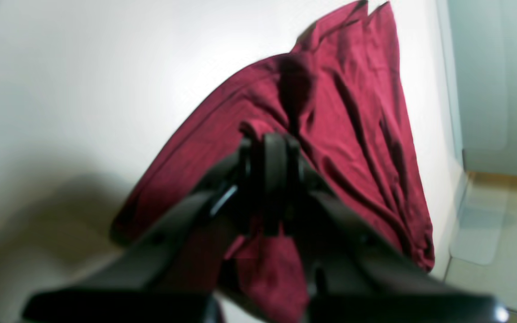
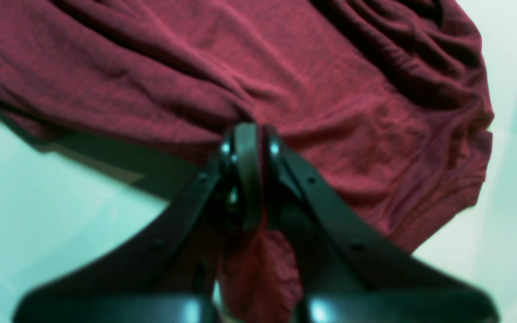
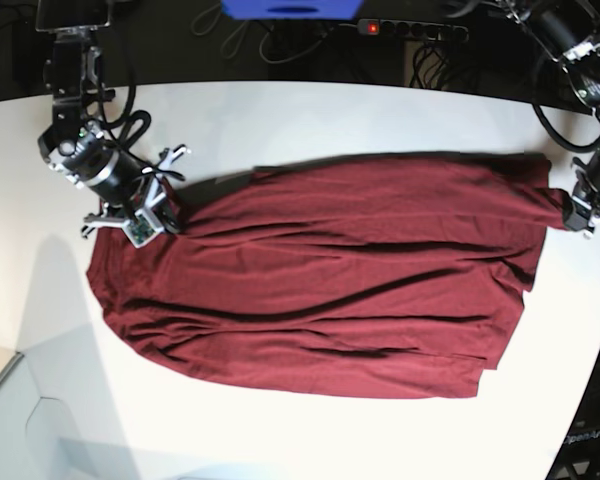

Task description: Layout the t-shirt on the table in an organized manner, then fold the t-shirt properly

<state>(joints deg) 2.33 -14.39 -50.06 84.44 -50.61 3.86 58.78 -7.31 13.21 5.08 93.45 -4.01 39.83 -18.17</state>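
Note:
The dark maroon t-shirt (image 3: pixel 330 270) lies spread across the white table (image 3: pixel 280 120), pulled lengthwise between both grippers, with long wrinkles running along it. At its left end in the base view, my right gripper (image 3: pixel 165 215) is shut on the shirt's edge. In the right wrist view the right gripper (image 2: pixel 249 134) pinches a fold of the t-shirt (image 2: pixel 285 67), and a flap hangs between the fingers. My left gripper (image 3: pixel 572 214) is shut on the opposite corner. In the left wrist view the left gripper (image 1: pixel 269 148) holds bunched t-shirt (image 1: pixel 352 112) cloth a little above the table (image 1: pixel 83 89).
A power strip (image 3: pixel 410 28), cables and a blue object (image 3: pixel 290 8) lie beyond the table's far edge. The table's edge runs close to the left gripper, with floor (image 1: pixel 501 224) beyond it. Bare white tabletop (image 2: pixel 38 202) surrounds the shirt.

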